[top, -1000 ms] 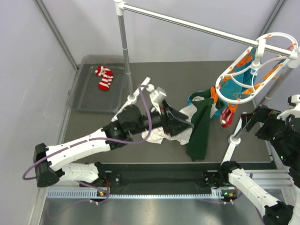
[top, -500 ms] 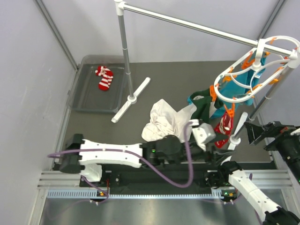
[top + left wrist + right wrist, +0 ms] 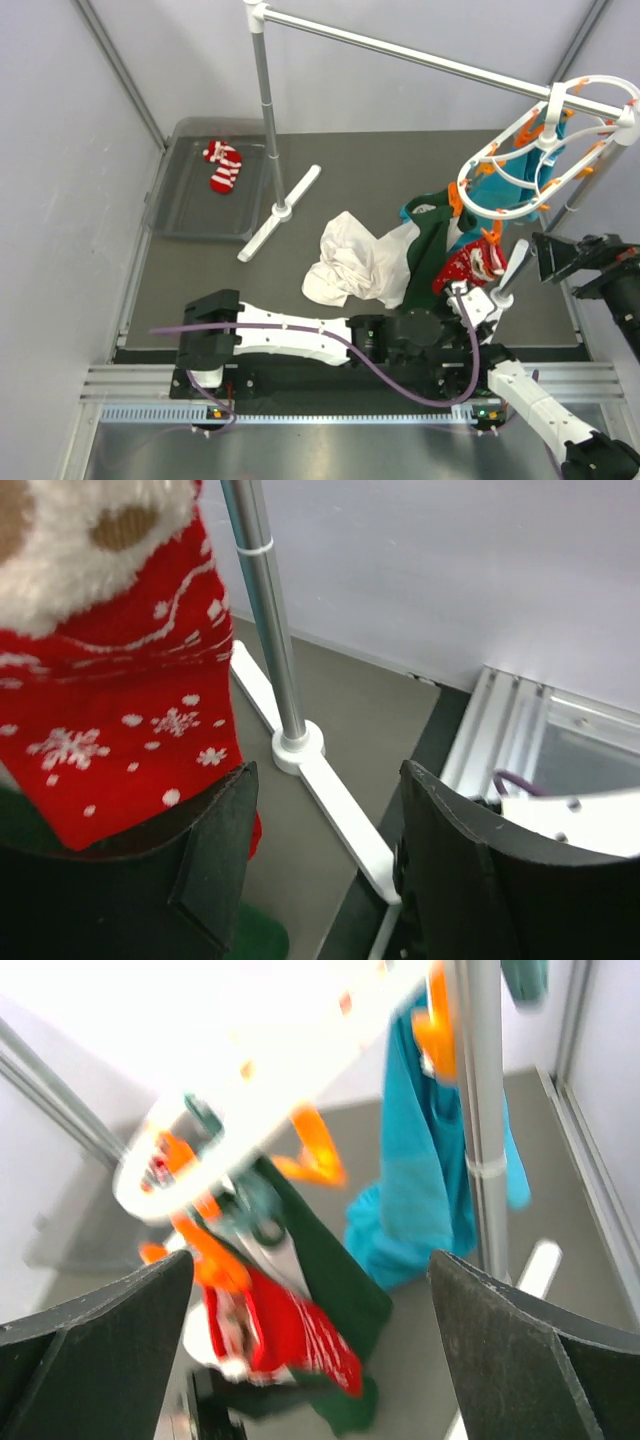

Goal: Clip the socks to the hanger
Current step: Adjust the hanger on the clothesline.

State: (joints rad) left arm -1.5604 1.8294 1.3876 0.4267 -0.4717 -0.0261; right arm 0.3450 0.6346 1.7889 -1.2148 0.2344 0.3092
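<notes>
Can see the left claw (image 3: pixel 328 780) standing open, with only the foot of the rail stand (image 3: pixel 300 752) and bare surface (image 3: pixel 345 695) showing in the gap. Finds the snowflake sock (image 3: pixel 110 710) hanging just left of that gap, with its lower edge behind the finger (image 3: pixel 200 880) on that side; cannot tell whether touching or only overlapping. Loses the sock's white cuff at the top edge of the left wrist view, so cannot see what holds it up.

From above, places this sock at the right of the surface, just below the hanger (image 3: pixel 492 150) and beside the dark green cloth (image 3: pixel 428 262). Cannot make out the left claw's fingers there, hidden under the arm's wrist. Cannot say whether an orange clip (image 3: pixel 318 1155) bites the sock: too blurred and washed out in the right wrist view.

Shows the right claw (image 3: pixel 310 1260) spread wide with nothing between, near the hanger at the right edge. Finds the striped sock (image 3: pixel 224 166) far left in the tray (image 3: pixel 185 215), well apart from the hanger.
</notes>
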